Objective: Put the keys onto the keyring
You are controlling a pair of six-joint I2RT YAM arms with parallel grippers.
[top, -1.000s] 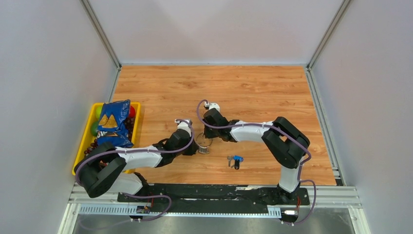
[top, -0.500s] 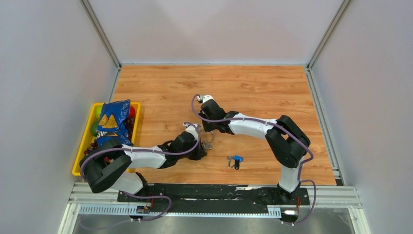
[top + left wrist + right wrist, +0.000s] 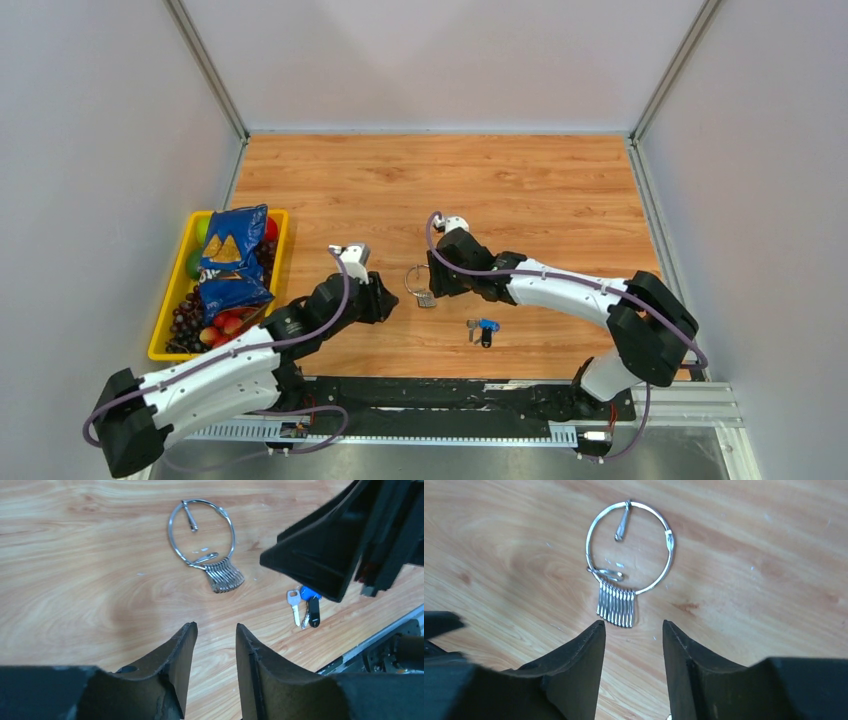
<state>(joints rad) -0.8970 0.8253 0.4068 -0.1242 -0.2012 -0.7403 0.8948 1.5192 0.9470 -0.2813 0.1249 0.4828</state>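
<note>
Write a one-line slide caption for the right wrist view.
Right end effector, open and empty, hovers by the keyring lying flat on the wooden table, silver clips bunched on it.

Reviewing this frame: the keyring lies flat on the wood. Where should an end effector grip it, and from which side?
Grip the stacked clips on the keyring, coming straight down with a finger on each side of the stack. The wire lies flat against the table, likely too thin to pinch; the stack sits thicker. The right end effector looks nearest.
</note>
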